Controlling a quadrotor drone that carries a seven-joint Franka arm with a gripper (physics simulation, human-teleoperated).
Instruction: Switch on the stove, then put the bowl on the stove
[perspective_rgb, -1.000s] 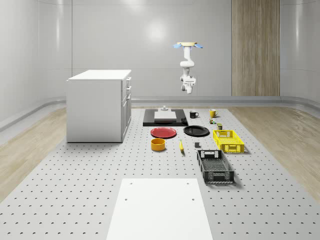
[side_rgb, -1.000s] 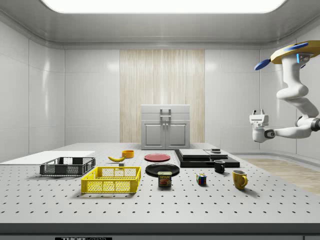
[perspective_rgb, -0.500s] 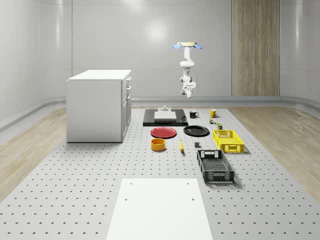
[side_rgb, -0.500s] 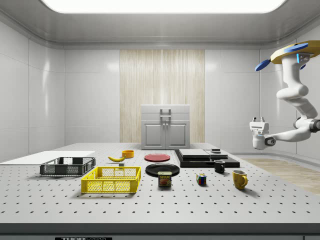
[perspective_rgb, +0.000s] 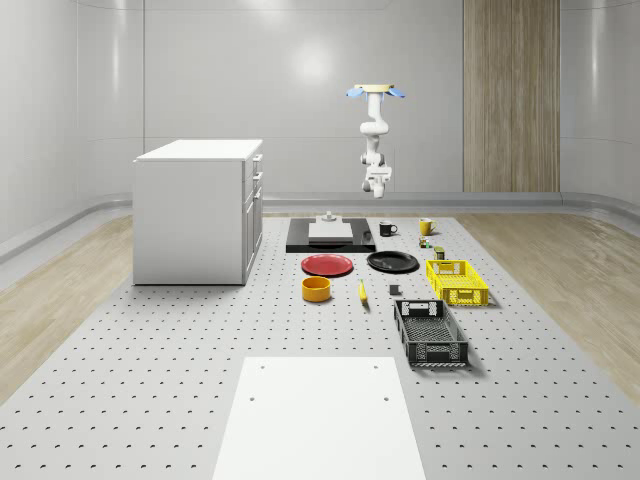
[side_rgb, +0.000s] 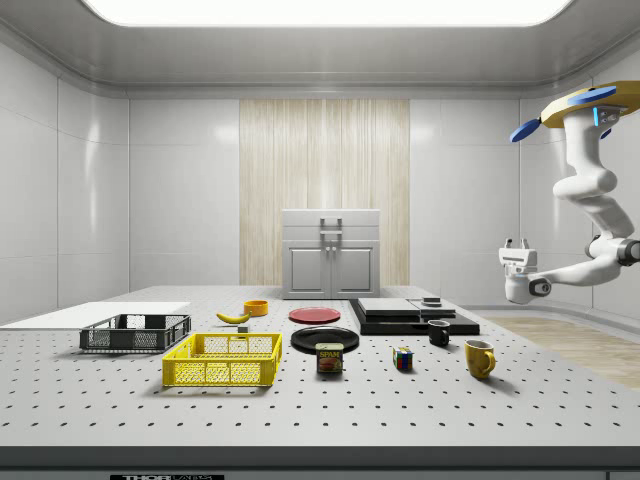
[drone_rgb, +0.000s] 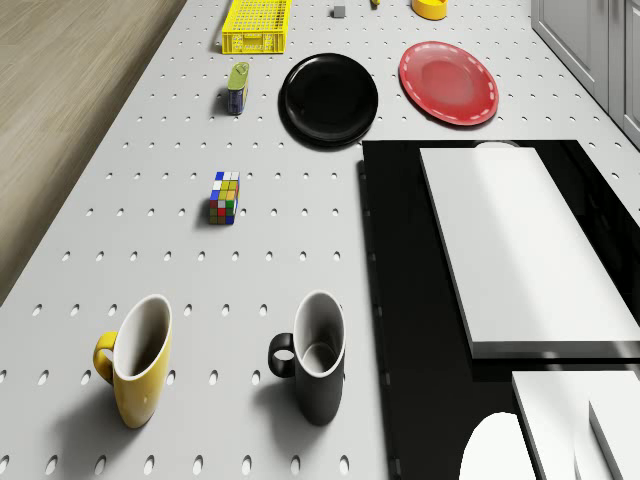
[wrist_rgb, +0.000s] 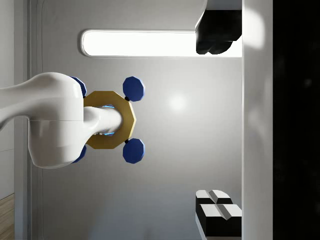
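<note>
The black stove (perspective_rgb: 330, 240) lies at the table's far end with a white slab (drone_rgb: 520, 250) on it and a small white block (perspective_rgb: 327, 216) at its far edge. The orange bowl (perspective_rgb: 317, 289) stands on the table in front of the red plate, on the near side of the stove. My drone (perspective_rgb: 376, 92) hovers high beyond the table's far end, behind the stove. The arm hangs down from it, and the gripper (side_rgb: 517, 243) points up toward the ceiling, well above the stove and clear of it. The gripper (wrist_rgb: 217, 125) is open, its black-tipped fingers (wrist_rgb: 216, 37) wide apart and nothing between them.
A tall white cabinet (perspective_rgb: 197, 210) stands at the whole-scene view's left of the stove. Nearby are a red plate (perspective_rgb: 328, 265), black plate (perspective_rgb: 393, 262), black mug (drone_rgb: 315, 370), yellow mug (drone_rgb: 140, 360), cube (drone_rgb: 225, 197), can (drone_rgb: 238, 88), yellow crate (perspective_rgb: 457, 282) and black crate (perspective_rgb: 430, 333).
The hand has sunk a little. The drone has held its place and nothing on the table has moved.
</note>
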